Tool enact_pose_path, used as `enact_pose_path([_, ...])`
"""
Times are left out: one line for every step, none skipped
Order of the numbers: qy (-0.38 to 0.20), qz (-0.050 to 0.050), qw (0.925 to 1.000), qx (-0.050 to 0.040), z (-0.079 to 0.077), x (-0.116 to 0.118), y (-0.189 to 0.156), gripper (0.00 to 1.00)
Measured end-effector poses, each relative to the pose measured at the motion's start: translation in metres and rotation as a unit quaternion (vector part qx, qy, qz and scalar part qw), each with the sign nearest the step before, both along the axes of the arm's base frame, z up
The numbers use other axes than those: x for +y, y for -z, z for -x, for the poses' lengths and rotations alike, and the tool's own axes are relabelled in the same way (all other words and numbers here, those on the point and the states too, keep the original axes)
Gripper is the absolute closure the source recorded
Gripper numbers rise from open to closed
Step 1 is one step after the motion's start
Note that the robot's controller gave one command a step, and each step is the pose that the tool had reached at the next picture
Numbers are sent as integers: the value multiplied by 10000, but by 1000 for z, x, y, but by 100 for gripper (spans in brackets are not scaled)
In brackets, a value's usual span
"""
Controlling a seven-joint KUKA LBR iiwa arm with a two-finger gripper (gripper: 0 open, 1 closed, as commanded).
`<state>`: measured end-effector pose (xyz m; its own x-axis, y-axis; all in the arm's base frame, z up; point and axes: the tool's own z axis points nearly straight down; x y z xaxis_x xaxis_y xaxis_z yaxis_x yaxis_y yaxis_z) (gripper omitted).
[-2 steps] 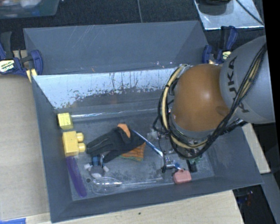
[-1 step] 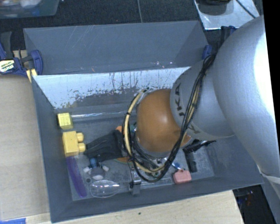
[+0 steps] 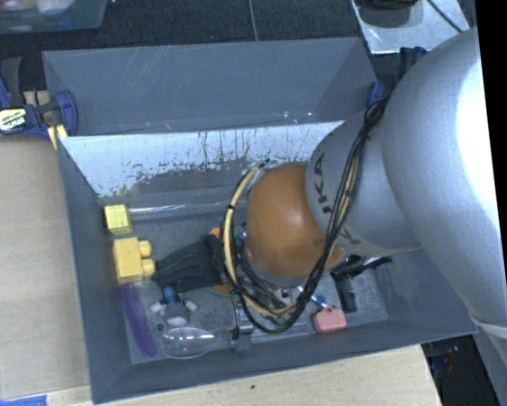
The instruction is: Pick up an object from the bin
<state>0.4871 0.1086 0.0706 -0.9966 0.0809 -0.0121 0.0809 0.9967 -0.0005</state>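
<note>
Because the orange-covered wrist (image 3: 279, 226) hangs low over the middle of the bin (image 3: 96, 261) and hides what lies beneath it, whether anything is gripped cannot be told. Nearest are a black angular piece (image 3: 188, 264), just beside it on the view's left with its long axis crosswise, and a pink block (image 3: 329, 320) at the front; the black piece seems the likelier pick.

The orange wrist cover (image 3: 278, 222) hides one end of a black thing (image 3: 186, 264).

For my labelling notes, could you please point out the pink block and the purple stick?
Pink block (image 3: 330, 320): camera view, its top face.
Purple stick (image 3: 138, 322): camera view, mid-length.
</note>
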Motion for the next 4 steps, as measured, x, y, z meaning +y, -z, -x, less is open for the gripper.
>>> enact_pose_path([-69,-8,10000,-1,-2,-2,0,0])
enact_pose_path([-1864,25,9825,-31,-1,37,0,0])
enact_pose_path([-1105,3,9939,-64,-3,62,-2,100])
enact_pose_path([-1104,3,9939,-64,-3,62,-2,100])
